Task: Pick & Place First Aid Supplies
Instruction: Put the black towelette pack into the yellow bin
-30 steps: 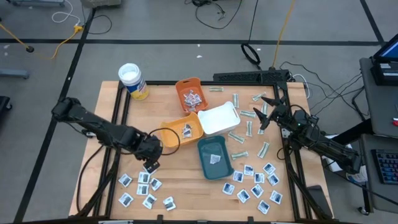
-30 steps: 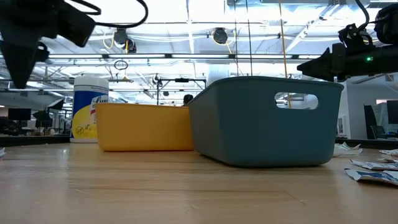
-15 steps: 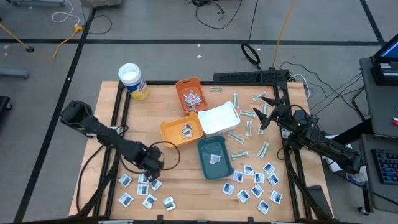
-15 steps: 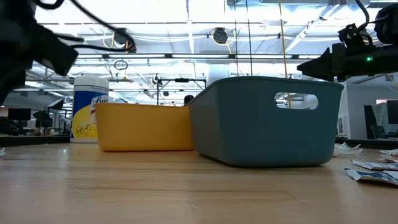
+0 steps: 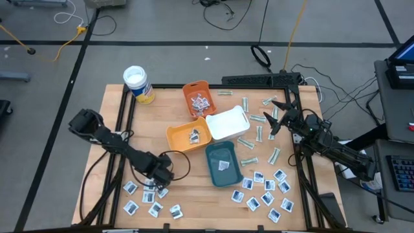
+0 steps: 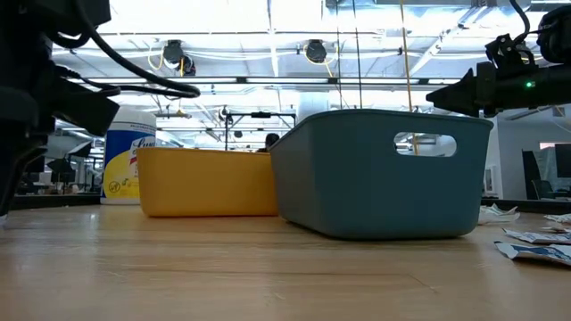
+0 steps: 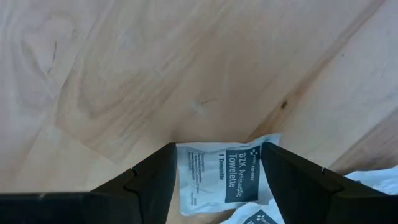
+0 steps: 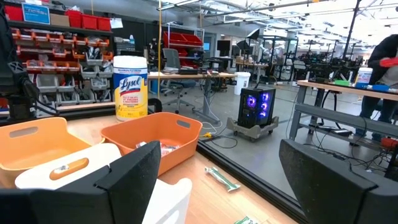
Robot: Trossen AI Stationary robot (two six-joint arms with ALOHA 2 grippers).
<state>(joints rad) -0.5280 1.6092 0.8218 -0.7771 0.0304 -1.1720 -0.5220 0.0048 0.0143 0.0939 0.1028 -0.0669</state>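
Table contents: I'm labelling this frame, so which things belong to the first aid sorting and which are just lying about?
Job in hand:
- white sachets
- grey-green strips
- towelette sachet between the left gripper fingers

Lying about:
- canister
- cables on the floor
- right gripper, open, waiting above the strips

left pincer [image 5: 160, 182] lowered onto sachet [image 7: 222, 178]

light: bright, even — overhead ceiling lamps | shadows: soft | low view: foreground blurred
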